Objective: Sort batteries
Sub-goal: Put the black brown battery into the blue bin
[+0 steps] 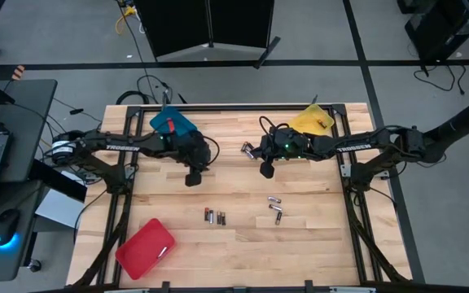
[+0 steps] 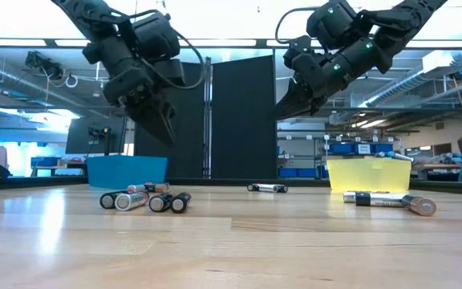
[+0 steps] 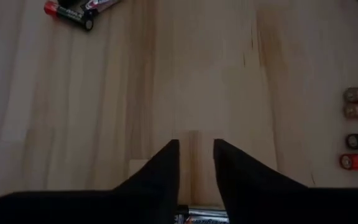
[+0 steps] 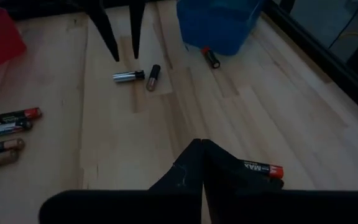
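Note:
My left gripper [image 3: 196,149] hangs open above the table's middle, left of centre [image 1: 192,179], with nothing between its fingertips. Two batteries [image 4: 129,76] [image 4: 153,76] lie on the wood just below those fingertips, and one battery [image 3: 201,218] shows low between the fingers. My right gripper [image 4: 202,155] is shut and raised right of centre [image 1: 265,171]. It holds nothing; a red-ended battery [image 4: 260,169] shows just beside its fingers. Several batteries [image 1: 212,216] lie in a row nearer the front, and a few more [image 1: 275,208] to their right.
A blue tray [image 1: 173,124] stands at the back left with one battery [image 4: 211,57] beside it. A yellow tray [image 1: 312,122] is at the back right and a red tray [image 1: 145,247] at the front left. Bare wood lies between the two battery groups and the front edge.

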